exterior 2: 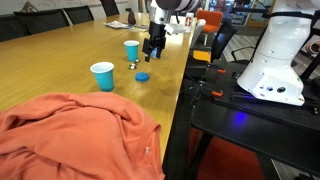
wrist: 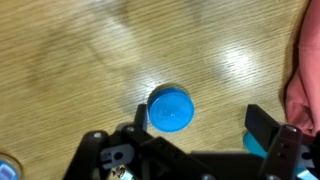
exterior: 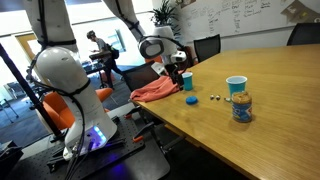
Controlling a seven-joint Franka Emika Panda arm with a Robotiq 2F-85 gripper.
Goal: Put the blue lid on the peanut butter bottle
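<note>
The blue lid (wrist: 170,108) lies flat on the wooden table. It also shows in both exterior views (exterior: 190,100) (exterior 2: 142,76). My gripper (wrist: 200,125) is open and hangs above the lid. In the wrist view the lid sits between the fingers, close to the left one, and nothing is held. The gripper shows in both exterior views (exterior: 178,75) (exterior 2: 153,45). The peanut butter bottle (exterior: 241,107), with tan contents and a blue label, stands upright farther along the table. It looks small in an exterior view (exterior 2: 132,49).
A teal cup (exterior: 236,85) (exterior 2: 103,76) stands next to the bottle. An orange cloth (exterior: 155,92) (exterior 2: 80,135) (wrist: 305,70) lies at the table edge beside the lid. Small shiny bits (exterior: 213,98) lie between lid and bottle. Chairs stand at the table's far side.
</note>
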